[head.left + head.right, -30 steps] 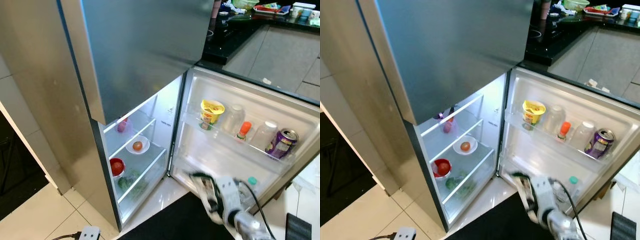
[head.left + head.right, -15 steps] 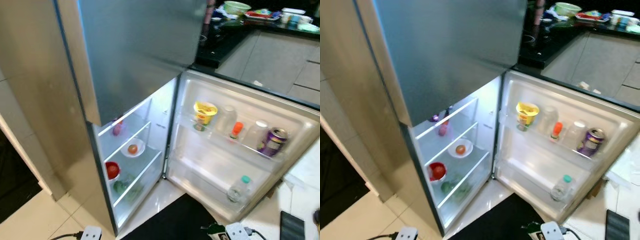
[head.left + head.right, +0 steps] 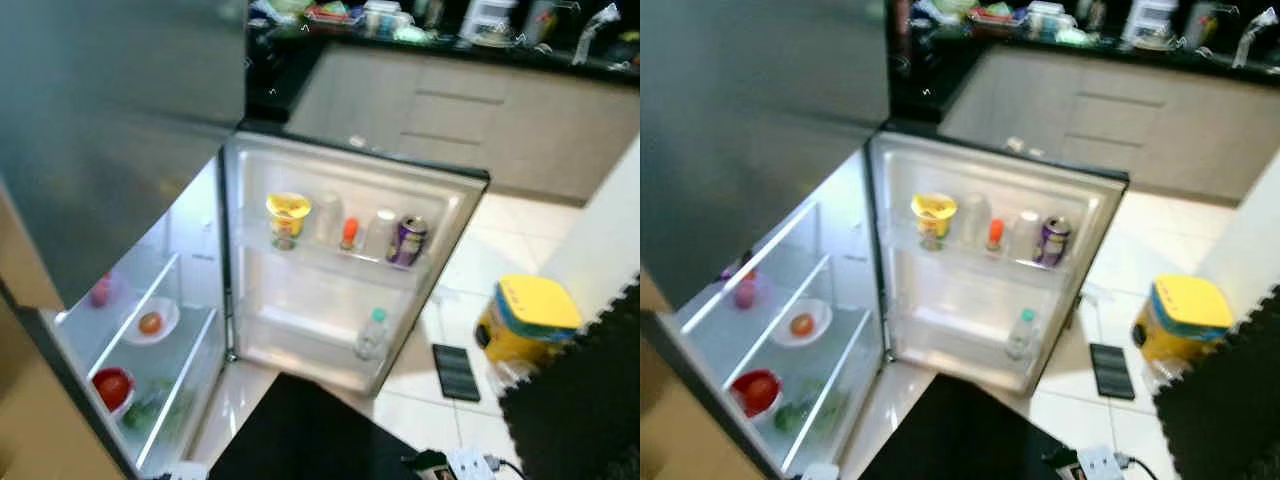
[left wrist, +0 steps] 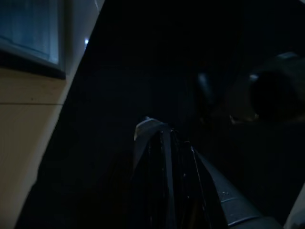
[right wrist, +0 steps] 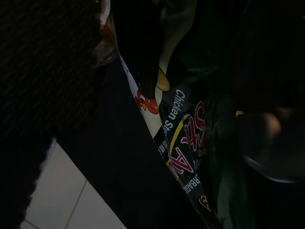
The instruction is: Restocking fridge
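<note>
1. Fridge (image 3: pixel 120 150): lower door (image 3: pixel 340 270) swung wide open; grey upper door shut above it. View is blurred.
2. Door upper rack, left to right: yellow cup (image 3: pixel 288 217), clear bottle (image 3: pixel 327 219), small bottle w/ orange cap (image 3: pixel 348 233), clear white-capped bottle (image 3: pixel 380 232), purple can (image 3: pixel 409 241). All upright, side by side.
3. Door lower rack: one clear bottle w/ green cap (image 3: pixel 371 334), upright, near the rack's right end.
4. Fridge interior shelves: pink item (image 3: pixel 101 291) on upper shelf; white plate w/ orange fruit (image 3: pixel 150 322) on mid shelf; red bowl (image 3: pixel 111 387) below, w/ greens (image 3: pixel 150 410) beside it.
5. Floor: yellow-lidded bin (image 3: pixel 527 320) right of door; dark flat object (image 3: pixel 456 371) on tiles betw. door and bin; black mat (image 3: pixel 300 440) in front of fridge.
6. Right gripper (image 5: pixel 157 71): low at robot's right, clamped on dark chicken stock packet (image 5: pixel 183 138) (red lettering, "Chicken" legible); packet hangs over mat and tile, well apart from fridge.
7. Left gripper (image 4: pixel 164 143): idle in dark; fingers lie pressed together, nothing betw. them.
8. Counter (image 3: pixel 450 40) behind door: cluttered, items too blurred to ID.
</note>
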Robot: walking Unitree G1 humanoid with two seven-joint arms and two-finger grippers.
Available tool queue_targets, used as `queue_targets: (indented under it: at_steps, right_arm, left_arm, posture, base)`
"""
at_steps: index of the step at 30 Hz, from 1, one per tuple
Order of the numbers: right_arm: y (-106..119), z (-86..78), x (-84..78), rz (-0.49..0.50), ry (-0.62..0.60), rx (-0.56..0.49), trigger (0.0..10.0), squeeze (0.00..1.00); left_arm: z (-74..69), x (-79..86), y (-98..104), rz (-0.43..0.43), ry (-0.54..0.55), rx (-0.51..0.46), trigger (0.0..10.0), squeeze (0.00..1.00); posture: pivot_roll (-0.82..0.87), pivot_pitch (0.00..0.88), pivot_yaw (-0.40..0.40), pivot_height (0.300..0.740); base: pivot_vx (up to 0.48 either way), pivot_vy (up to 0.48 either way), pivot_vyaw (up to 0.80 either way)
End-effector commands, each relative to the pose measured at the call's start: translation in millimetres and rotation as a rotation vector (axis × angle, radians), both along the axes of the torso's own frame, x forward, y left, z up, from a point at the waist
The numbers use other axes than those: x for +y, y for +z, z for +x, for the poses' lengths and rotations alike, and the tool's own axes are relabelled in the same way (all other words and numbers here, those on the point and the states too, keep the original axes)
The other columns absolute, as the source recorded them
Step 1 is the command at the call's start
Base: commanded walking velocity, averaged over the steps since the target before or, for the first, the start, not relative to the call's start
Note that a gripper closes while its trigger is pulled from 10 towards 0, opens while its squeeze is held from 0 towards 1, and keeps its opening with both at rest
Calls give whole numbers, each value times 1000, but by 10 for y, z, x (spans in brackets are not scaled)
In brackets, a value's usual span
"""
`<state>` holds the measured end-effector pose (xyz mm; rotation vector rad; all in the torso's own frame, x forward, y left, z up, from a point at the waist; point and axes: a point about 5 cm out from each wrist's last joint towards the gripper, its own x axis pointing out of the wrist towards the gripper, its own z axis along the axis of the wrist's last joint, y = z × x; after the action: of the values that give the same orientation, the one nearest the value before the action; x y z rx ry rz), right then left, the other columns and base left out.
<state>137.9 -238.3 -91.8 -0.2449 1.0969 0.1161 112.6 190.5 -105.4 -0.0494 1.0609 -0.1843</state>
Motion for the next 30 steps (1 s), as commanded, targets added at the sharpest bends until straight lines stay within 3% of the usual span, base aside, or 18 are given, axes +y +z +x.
queue_targets:
  at_steps: [1, 7, 16, 21, 30]
  right_arm:
    - [24, 42, -32, -17, 8, -12, 10000, 0]
    - [10, 53, 34, -13, 15, -16, 10000, 0]
    - [2, 43, 46, -16, 27, -4, 10000, 0]
    - [-18, 5, 69, -17, 34, 6, 10000, 0]
    - [-27, -6, 95, -18, 38, 5, 10000, 0]
  left_arm:
    - [-67, -10, -24, 7, 5, 25, 10000, 0]
    - [-135, 37, -36, 17, 11, 44, 10000, 0]
    - [-78, 44, -19, 21, -32, 35, 10000, 0]
    - [-15, 131, 9, 34, 26, 15, 10000, 0]
    - [-68, 81, -16, 20, 57, 29, 10000, 0]
  posture:
    - [15, 0, -60, 740]
    - [18, 0, -36, 740]
    - [31, 0, -20, 740]
    - [37, 0, -26, 740]
    - [33, 0, -27, 740]
  base:
    - [0, 0, -781]
    - [0, 0, -781]
    - [0, 0, -453]
    - [0, 0, -800]
    - [0, 0, -800]
